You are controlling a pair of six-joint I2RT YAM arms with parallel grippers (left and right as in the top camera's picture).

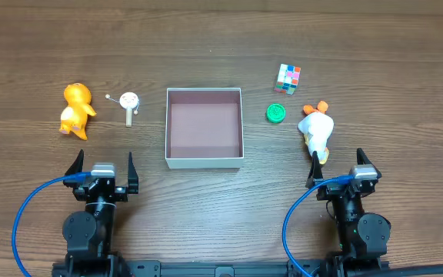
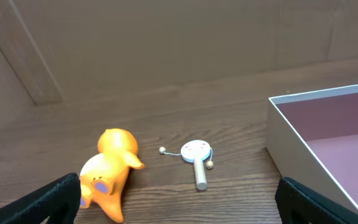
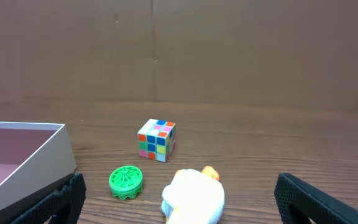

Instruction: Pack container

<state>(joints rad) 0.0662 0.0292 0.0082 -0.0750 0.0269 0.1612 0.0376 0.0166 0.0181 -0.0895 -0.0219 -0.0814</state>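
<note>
White-walled, reddish-brown-lined shallow square container (image 1: 204, 161) sits flat and empty, just beyond and between my grippers. Judging by its thin walls: light, fairly stiff, prone to slide if bumped. To steady it, I would pinch one wall at mid-rim. My left gripper (image 1: 104, 158) and right gripper (image 1: 337, 158) both gape, holding nothing. Left of the container lies an orange plastic toy figure, right of it a white plush bird (image 1: 316, 129).

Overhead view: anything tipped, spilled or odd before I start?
Nothing stands out. The container sits flat and empty; the orange toy, small drum, cube, green disc and white toy lie loose beside it.
</note>
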